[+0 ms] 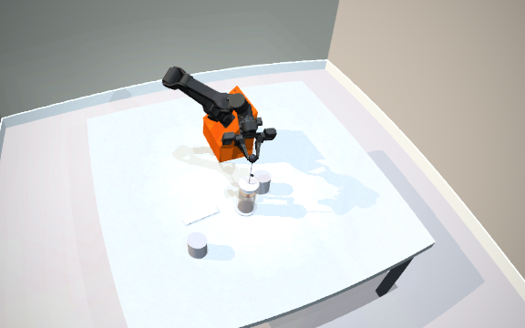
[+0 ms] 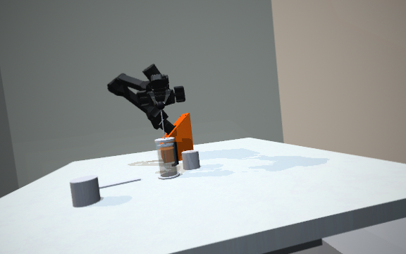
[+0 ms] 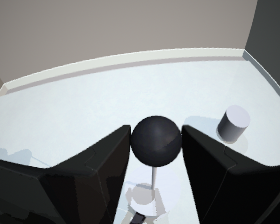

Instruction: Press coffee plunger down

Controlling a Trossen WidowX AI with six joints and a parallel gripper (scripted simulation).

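Note:
The glass coffee press (image 1: 246,200) (image 2: 168,160) stands upright on the table, brown inside its lower part in the top view. Its thin plunger rod (image 1: 251,169) (image 2: 163,123) (image 3: 153,177) stands far out of the white lid (image 1: 248,184) (image 2: 164,140), with a round black knob (image 1: 252,158) (image 2: 160,105) (image 3: 156,141) on top. My gripper (image 1: 252,157) (image 2: 160,104) (image 3: 156,131) is shut on the knob, one fingertip at each side of it in the wrist view. The press's dark handle (image 2: 176,153) is on the side towards the orange base.
A grey cylinder (image 1: 262,182) (image 2: 191,160) stands close behind the press. Another grey cylinder (image 1: 197,246) (image 2: 85,191) (image 3: 233,124) stands nearer the front, by a flat white bar (image 1: 201,216) (image 2: 120,183). The orange block (image 1: 235,148) (image 2: 186,135) is at the arm's base.

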